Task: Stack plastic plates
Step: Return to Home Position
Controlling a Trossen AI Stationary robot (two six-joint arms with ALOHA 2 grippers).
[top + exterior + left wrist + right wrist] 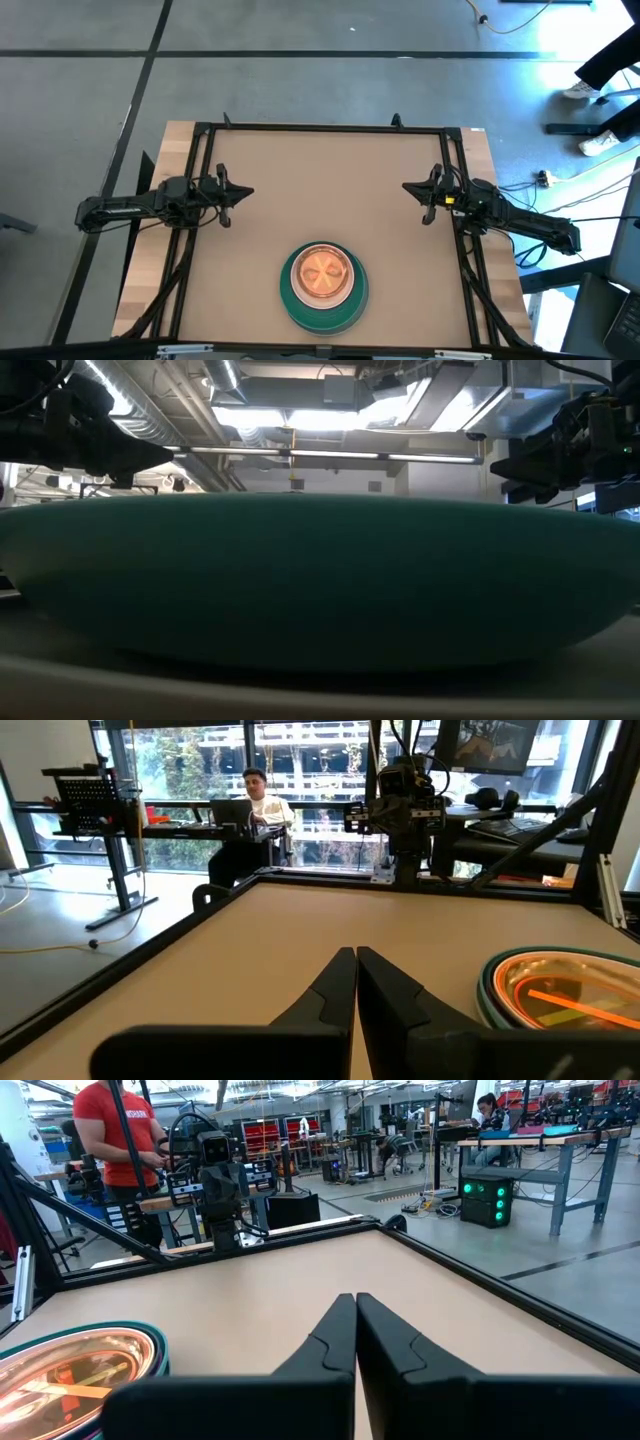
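tabletop (320, 180): matt tan board, smooth. side strips (140, 285): pale bare wood. frame (320, 127): black metal, matt. teal plate (320, 580): opaque plastic, smooth satin. orange plate (324, 272): translucent plastic, glossy, catches glare. left gripper (356, 952): matt black plastic.

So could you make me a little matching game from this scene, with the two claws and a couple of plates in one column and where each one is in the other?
Things:
1. left gripper
2. right gripper
3. teal plate
4. orange plate

Places:
A. top of the stack
B. shut, over the right side of the table
C. bottom of the stack
D. shut, over the table's left side

Pairs: 1-D, 2-B, 3-C, 4-A.
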